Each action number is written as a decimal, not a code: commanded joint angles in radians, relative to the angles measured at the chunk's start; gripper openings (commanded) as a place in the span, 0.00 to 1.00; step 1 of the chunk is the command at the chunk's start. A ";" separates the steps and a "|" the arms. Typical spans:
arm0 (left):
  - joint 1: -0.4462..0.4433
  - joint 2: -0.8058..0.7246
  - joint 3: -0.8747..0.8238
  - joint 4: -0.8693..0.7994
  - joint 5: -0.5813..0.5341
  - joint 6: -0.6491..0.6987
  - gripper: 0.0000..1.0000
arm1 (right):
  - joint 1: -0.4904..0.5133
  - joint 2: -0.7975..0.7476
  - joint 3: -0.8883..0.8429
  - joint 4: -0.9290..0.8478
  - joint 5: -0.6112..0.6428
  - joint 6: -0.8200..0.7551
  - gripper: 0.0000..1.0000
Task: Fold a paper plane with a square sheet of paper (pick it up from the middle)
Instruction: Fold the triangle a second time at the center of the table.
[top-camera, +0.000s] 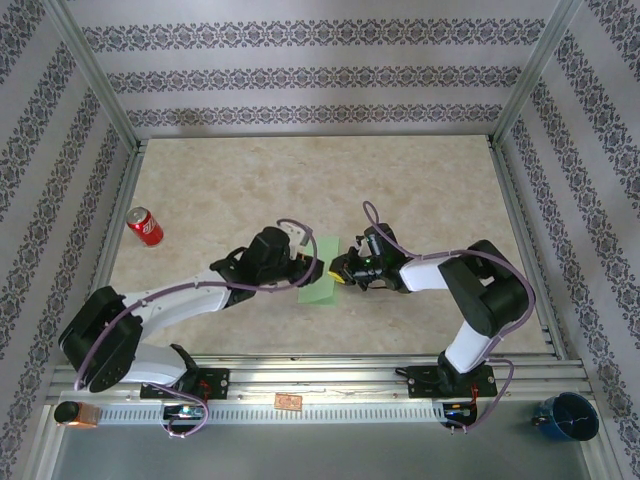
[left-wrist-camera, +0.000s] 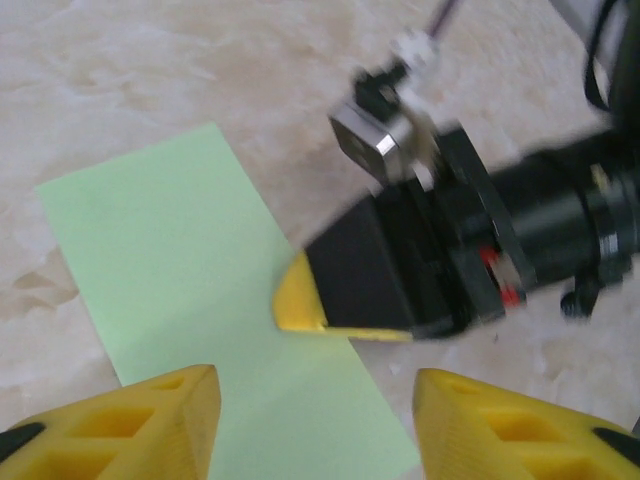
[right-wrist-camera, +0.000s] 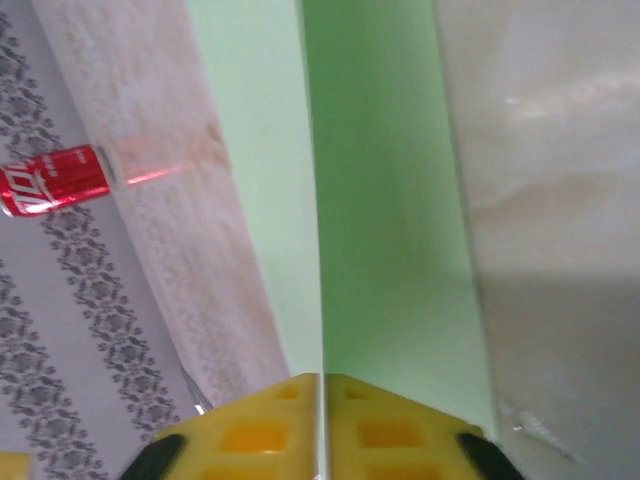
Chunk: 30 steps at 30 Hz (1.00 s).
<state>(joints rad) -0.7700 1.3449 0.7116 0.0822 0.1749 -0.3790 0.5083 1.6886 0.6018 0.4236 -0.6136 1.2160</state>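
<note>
The light green sheet of paper (top-camera: 320, 272) lies mid-table as a long narrow rectangle, plain and flat in the left wrist view (left-wrist-camera: 180, 250). My right gripper (top-camera: 342, 271) is shut on its right long edge. In the right wrist view the yellow fingers (right-wrist-camera: 250, 435) press together, and a thin paper edge (right-wrist-camera: 380, 200) runs up from between them. My left gripper (left-wrist-camera: 315, 425) hovers open just above the near part of the sheet, a finger on each side. The right gripper's yellow tip (left-wrist-camera: 298, 300) rests on the paper's edge ahead of it.
A red soda can (top-camera: 145, 226) stands upright at the table's left, also seen in the right wrist view (right-wrist-camera: 55, 180). Patterned walls and an aluminium frame (top-camera: 520, 210) enclose the table. A blue cup (top-camera: 568, 415) sits outside the frame at the near right.
</note>
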 joint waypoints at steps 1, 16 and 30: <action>-0.072 -0.011 -0.017 0.029 -0.049 0.200 0.60 | 0.000 -0.011 -0.005 0.053 0.000 0.011 0.19; -0.309 0.155 -0.043 0.094 -0.297 0.596 0.63 | 0.001 0.008 0.007 0.046 -0.048 -0.003 0.21; -0.334 0.265 -0.004 0.179 -0.443 0.604 0.59 | -0.001 -0.001 -0.008 0.044 -0.035 0.007 0.21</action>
<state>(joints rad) -1.0920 1.5967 0.6815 0.2146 -0.2157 0.2058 0.5079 1.6855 0.6018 0.4469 -0.6441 1.2251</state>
